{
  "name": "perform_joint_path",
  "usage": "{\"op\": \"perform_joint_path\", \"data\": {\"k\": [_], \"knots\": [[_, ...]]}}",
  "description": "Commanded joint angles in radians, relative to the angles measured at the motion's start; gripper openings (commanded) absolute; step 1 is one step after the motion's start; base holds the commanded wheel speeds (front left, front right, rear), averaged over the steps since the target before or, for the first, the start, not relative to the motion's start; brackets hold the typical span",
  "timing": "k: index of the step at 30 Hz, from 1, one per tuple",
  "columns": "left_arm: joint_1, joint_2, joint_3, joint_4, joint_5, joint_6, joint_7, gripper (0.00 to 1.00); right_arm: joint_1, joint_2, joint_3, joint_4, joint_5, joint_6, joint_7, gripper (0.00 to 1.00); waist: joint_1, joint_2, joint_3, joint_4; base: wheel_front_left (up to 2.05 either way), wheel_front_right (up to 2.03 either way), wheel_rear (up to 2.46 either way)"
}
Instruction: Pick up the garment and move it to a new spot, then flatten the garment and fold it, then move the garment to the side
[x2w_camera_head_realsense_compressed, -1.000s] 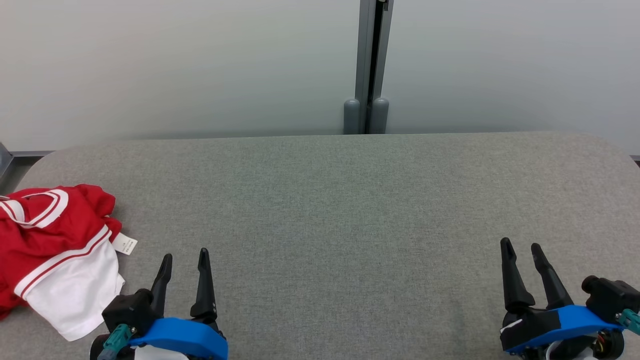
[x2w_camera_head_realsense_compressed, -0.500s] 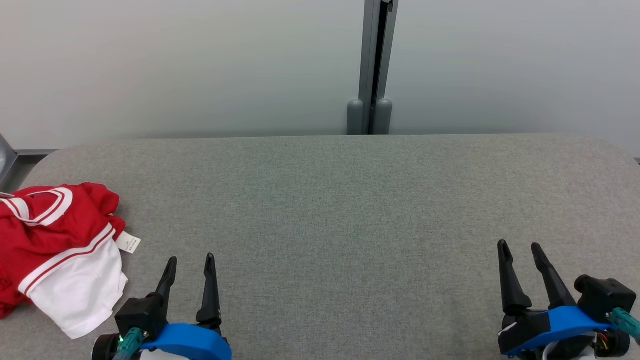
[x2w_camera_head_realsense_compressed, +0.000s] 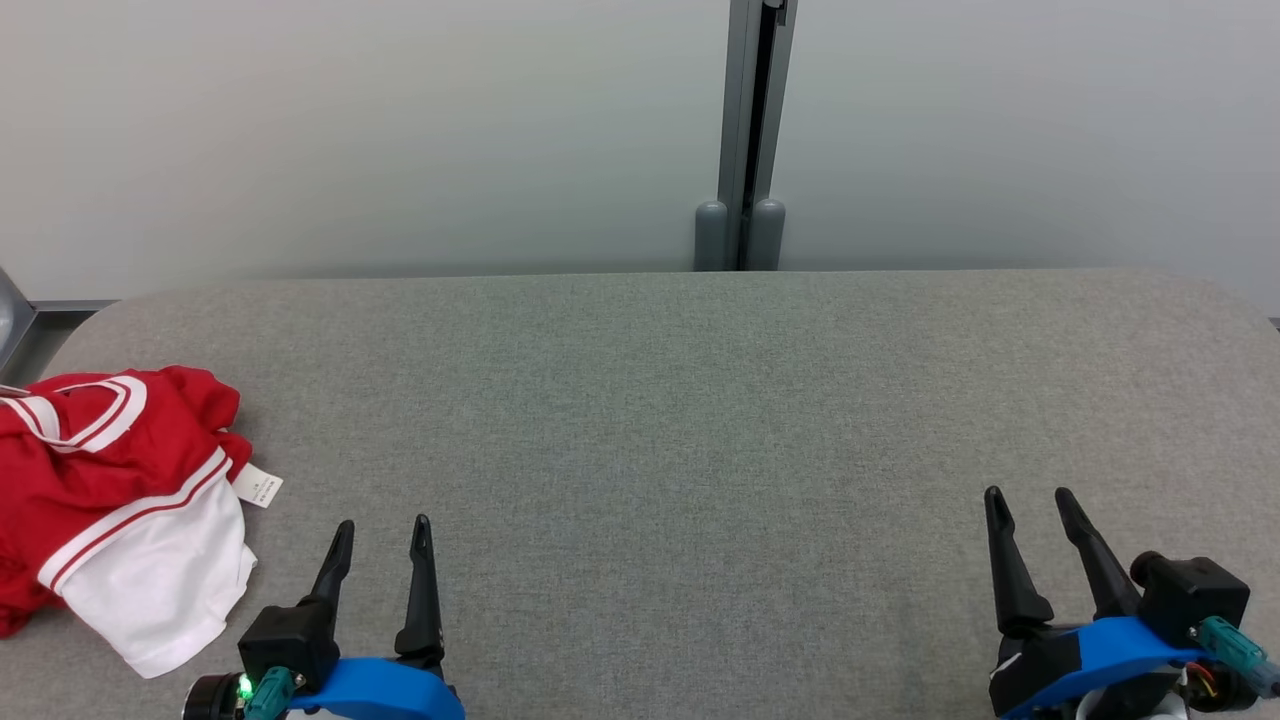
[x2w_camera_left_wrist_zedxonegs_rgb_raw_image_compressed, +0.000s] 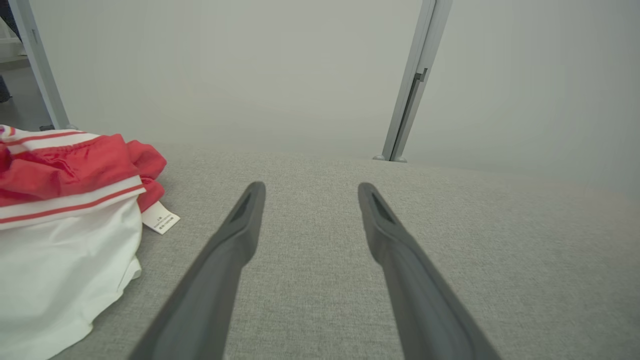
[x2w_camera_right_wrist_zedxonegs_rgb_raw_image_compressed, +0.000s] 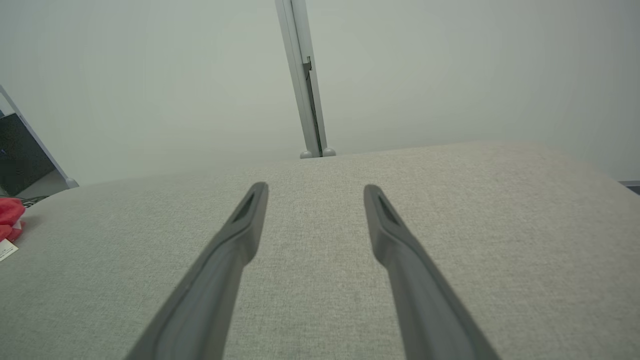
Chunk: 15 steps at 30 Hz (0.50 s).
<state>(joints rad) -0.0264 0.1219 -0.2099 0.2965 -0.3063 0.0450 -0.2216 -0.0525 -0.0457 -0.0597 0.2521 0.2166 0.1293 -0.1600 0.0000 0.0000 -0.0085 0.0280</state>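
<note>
Left gripper (x2w_camera_head_realsense_compressed: 384, 523) splayed, empty; garment (x2w_camera_head_realsense_compressed: 110, 470) near, to its left; right gripper (x2w_camera_head_realsense_compressed: 1028, 493) splayed, well away.

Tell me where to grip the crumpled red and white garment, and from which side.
Probably the bunched red edge of the crumpled red and white garment beside its white label, approached from its right: that fold stands raised and nearest the left gripper's open jaws.

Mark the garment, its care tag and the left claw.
garment (x2w_camera_head_realsense_compressed: 110, 470): head view, on the red fabric below the collar.
care tag (x2w_camera_head_realsense_compressed: 258, 486): head view, middle of the white label.
left claw (x2w_camera_head_realsense_compressed: 383, 523): head view, midway between its open fingertips.
</note>
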Motion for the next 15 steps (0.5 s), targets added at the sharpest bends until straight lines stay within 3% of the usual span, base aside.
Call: {"op": "perform_joint_path", "data": {"k": [1, 15], "knots": [[0.001, 0.005, -0.003, -0.004, 0.015, 0.006, -0.005, 1.0, 0.009, -0.008, 0.001, 0.001, -0.021, 0.002, -0.008, 1.0, 0.0, 0.0, 0.0, -0.001, 0.0, 0.0, 0.0], [0.004, 0.017, -0.017, -0.007, 0.035, 0.02, -0.004, 1.0, 0.007, -0.008, 0.0, 0.016, -0.032, 0.002, -0.019, 1.0, 0.0, 0.0, -0.001, -0.003, 0.0, 0.0, 0.0]]}}
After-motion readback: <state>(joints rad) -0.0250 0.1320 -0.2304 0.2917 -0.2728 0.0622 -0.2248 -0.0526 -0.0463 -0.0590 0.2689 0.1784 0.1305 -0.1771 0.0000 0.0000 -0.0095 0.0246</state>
